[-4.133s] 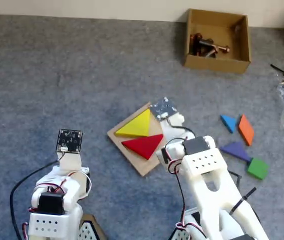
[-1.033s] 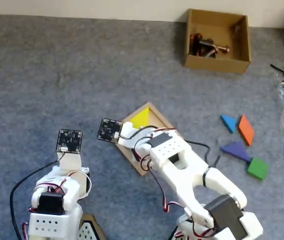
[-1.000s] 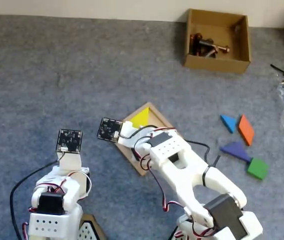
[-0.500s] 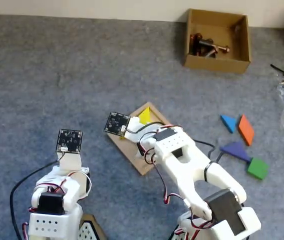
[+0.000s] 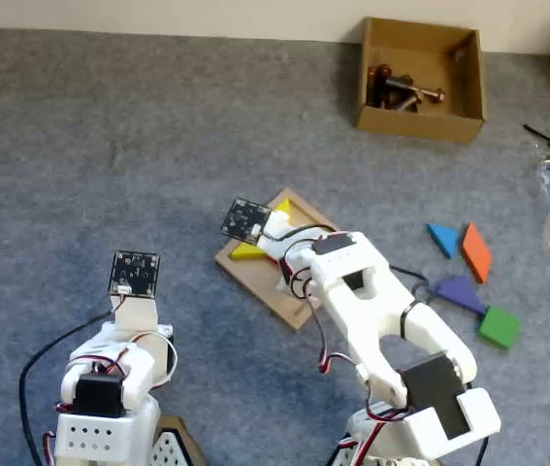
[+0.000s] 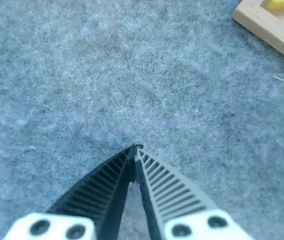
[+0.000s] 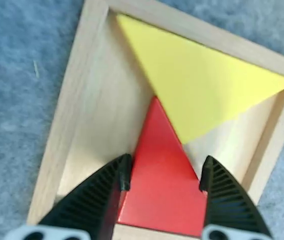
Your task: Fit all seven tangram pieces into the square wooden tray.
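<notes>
Right gripper [image 7: 165, 169] part-open, straddling red triangle [image 7: 158, 202] at lower centre of tray [image 7: 70, 117], no firm hold evident | left gripper [image 6: 134, 150] closed, empty, above carpet [image 6: 81, 75] | risk: shoving red triangle against yellow triangle [image 7: 197, 85] on closing, nudging tray askew

One square wooden tray [image 7: 64, 125], one cardboard box [image 5: 420, 124], one yellow triangle [image 7: 202, 95], one red triangle [image 7: 162, 185], one blue triangle [image 5: 441, 238], one purple triangle [image 5: 459, 290], one orange parallelogram [image 5: 476, 252], one green square [image 5: 499, 326].

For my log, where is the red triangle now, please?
In the right wrist view the red triangle sits in the tray, tip against the yellow triangle, between the right fingers.
</notes>
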Robot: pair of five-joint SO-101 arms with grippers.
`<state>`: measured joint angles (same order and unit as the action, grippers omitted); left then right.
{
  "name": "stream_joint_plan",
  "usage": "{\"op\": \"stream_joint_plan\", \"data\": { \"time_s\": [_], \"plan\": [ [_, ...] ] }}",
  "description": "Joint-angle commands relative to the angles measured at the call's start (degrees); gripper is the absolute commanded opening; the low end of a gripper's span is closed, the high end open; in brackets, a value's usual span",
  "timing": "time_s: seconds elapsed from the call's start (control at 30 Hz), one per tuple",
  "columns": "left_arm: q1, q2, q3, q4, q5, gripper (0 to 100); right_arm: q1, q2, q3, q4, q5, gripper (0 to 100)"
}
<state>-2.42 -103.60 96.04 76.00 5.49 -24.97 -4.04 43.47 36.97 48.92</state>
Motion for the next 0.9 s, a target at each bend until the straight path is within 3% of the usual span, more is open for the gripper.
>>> {"op": "stream_joint_plan", "data": {
  "time_s": [0.0, 0.37, 0.47, 0.87],
  "plan": [
    [0.84, -0.4, 1.1, -0.09, 0.44, 1, 1.98, -0.31, -2.95, 0.48, 0.53, 21.5],
    [0.84, -0.4, 1.1, -0.09, 0.44, 1, 1.71, 11.65, -4.7, 1.1, 3.78, 15.6],
    [0.84, -0.4, 1.1, -0.09, 0.44, 1, 1.8, 12.35, -8.04, 5.23, 4.13, 15.6],
    [0.84, -0.4, 1.1, -0.09, 0.44, 1, 1.63, 12.53, -9.45, 4.88, 7.91, 15.2]
  ]
}}
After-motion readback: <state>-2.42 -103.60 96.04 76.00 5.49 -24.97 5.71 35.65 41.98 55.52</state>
